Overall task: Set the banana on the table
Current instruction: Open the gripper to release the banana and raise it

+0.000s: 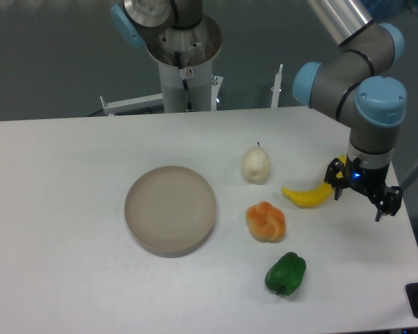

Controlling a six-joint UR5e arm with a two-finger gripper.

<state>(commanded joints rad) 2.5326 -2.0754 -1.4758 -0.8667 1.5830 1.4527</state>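
Note:
The yellow banana (307,197) lies flat on the white table (70,209), to the right of the orange lumpy fruit. Its right tip reaches the left finger of my gripper (357,202), which hovers well above the table near the right edge. The fingers (333,191) are spread wide and nothing is held between them. The gripper sits just to the right of the banana, not around its body.
A round beige plate (171,209) sits at centre left. A pale pear-shaped fruit (255,165) stands left of the banana, the orange fruit (265,221) and a green pepper (285,273) left of and below it. The table's right edge is close to the gripper.

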